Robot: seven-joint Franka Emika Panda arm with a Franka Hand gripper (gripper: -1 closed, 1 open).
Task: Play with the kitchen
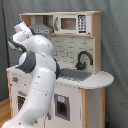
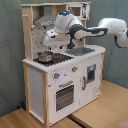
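The kitchen [image 2: 60,82] is a white and light-wood toy unit with an oven door [image 2: 64,95] and knobs [image 2: 56,76] on its front. A metal pot [image 2: 45,56] sits on the hob [image 2: 59,59] at the left of the second exterior view. My gripper [image 2: 49,41] hangs just above the pot, in front of the tile-patterned back, with the arm reaching in from the second exterior view's right. In the first exterior view the kitchen [image 1: 80,47] shows its black faucet [image 1: 83,58] and sink [image 1: 75,76]. There my arm [image 1: 37,75] hides the gripper and the hob.
A toy microwave [image 1: 70,23] sits on the top shelf, with a grey hood [image 2: 45,21] above the hob. The kitchen stands on a wooden surface [image 2: 100,110]. A grey curtain [image 2: 10,50] hangs behind everything.
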